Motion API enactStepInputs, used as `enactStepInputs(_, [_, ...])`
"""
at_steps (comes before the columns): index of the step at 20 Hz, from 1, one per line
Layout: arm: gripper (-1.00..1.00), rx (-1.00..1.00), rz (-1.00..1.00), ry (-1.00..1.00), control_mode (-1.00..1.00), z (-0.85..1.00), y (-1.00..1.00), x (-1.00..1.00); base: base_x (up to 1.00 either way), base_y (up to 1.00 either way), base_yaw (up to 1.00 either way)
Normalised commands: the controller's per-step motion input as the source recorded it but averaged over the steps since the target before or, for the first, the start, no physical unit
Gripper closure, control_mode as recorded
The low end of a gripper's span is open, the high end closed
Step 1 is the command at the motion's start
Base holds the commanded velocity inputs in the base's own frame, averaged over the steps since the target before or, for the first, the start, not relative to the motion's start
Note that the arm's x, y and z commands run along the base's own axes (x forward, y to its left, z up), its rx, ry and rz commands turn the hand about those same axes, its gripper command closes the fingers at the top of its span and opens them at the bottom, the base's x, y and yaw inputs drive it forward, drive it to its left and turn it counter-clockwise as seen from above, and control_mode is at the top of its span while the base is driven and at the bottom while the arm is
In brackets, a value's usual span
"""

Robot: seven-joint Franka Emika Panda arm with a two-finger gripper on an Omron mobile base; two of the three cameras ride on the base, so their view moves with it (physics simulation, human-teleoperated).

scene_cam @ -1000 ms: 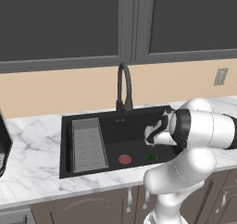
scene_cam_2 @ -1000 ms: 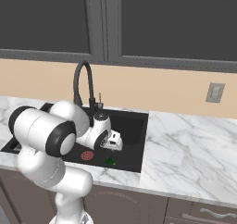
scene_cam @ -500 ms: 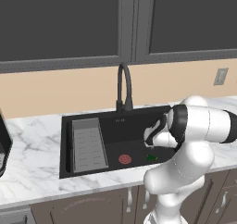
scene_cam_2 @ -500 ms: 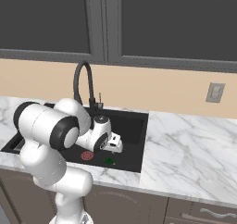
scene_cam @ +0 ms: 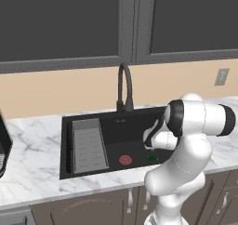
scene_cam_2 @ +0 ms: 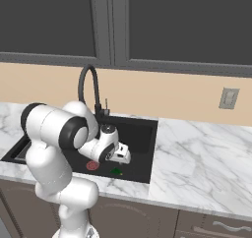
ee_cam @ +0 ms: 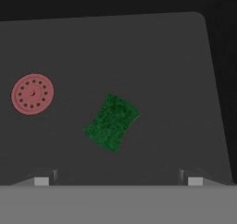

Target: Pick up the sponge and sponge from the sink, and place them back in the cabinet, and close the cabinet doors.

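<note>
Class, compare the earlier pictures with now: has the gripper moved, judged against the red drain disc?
Yes. The gripper has come down a little into the sink, closer to the drain disc and the sponge. Its jaws stand open.

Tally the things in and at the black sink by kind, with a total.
Green rectangular sponge: 1
Round red drain disc: 1
Grey ribbed tray: 1
Black arched faucet: 1
Total: 4
</note>
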Motion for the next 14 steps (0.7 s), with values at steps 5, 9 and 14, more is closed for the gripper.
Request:
enactStepInputs(5, [-1.00, 0.00, 0.00, 0.00, -1.00, -0.11, 0.00, 0.04, 0.00, 0.00, 0.00])
enactStepInputs(9, [-1.00, 0.00, 0.00, 0.00, -1.00, -0.08, 0.02, 0.02, 0.00, 0.00, 0.00])
enactStepInputs(14, [-1.00, 0.00, 0.00, 0.00, -1.00, -0.08, 0.09, 0.02, 0.00, 0.00, 0.00])
